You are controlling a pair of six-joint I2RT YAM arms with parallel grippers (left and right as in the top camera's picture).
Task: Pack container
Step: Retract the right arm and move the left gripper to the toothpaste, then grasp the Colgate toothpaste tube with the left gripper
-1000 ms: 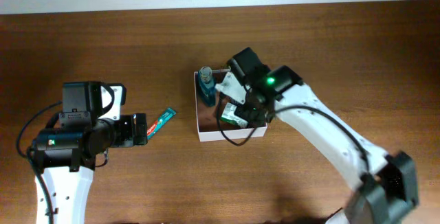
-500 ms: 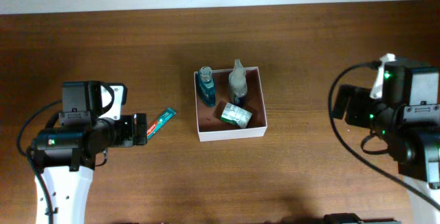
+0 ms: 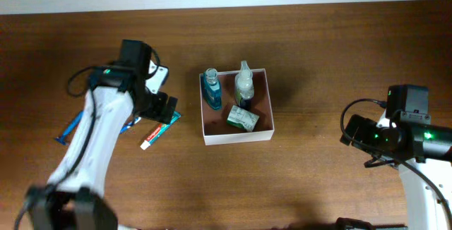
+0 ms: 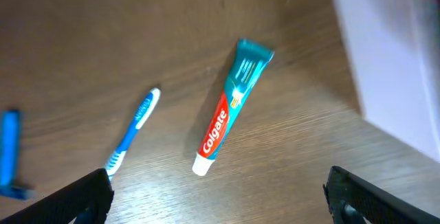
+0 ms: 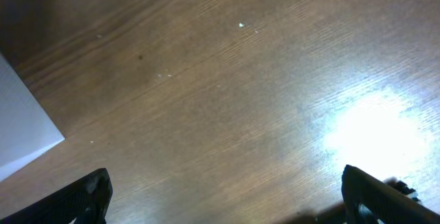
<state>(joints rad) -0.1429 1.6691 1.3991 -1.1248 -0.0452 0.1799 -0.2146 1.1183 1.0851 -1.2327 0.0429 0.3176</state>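
Brown wood-grain tabletop (image 3: 325, 46) carries the square, shallow white-walled container (image 3: 239, 137) with a reddish-brown inside, near the middle. A blue plastic bottle (image 3: 210, 89) stands at its far left corner with a clear bottle (image 3: 244, 82) just right of it. A green-and-white packet (image 3: 242, 118) lies toward the near side. Left of the container, apart from its wall, a teal, red and white toothpaste tube (image 4: 230, 117) lies flat, white cap toward the near side. Further left lies a blue toothbrush (image 4: 133, 131), and beyond it a blue item (image 4: 8, 152) too blurred to name. The left gripper (image 3: 164, 107) hovers over the tube, jaws spread wide and holding nothing. The right gripper (image 3: 351, 132) sits well to the right of the container over bare wood, jaws likewise wide apart and empty.
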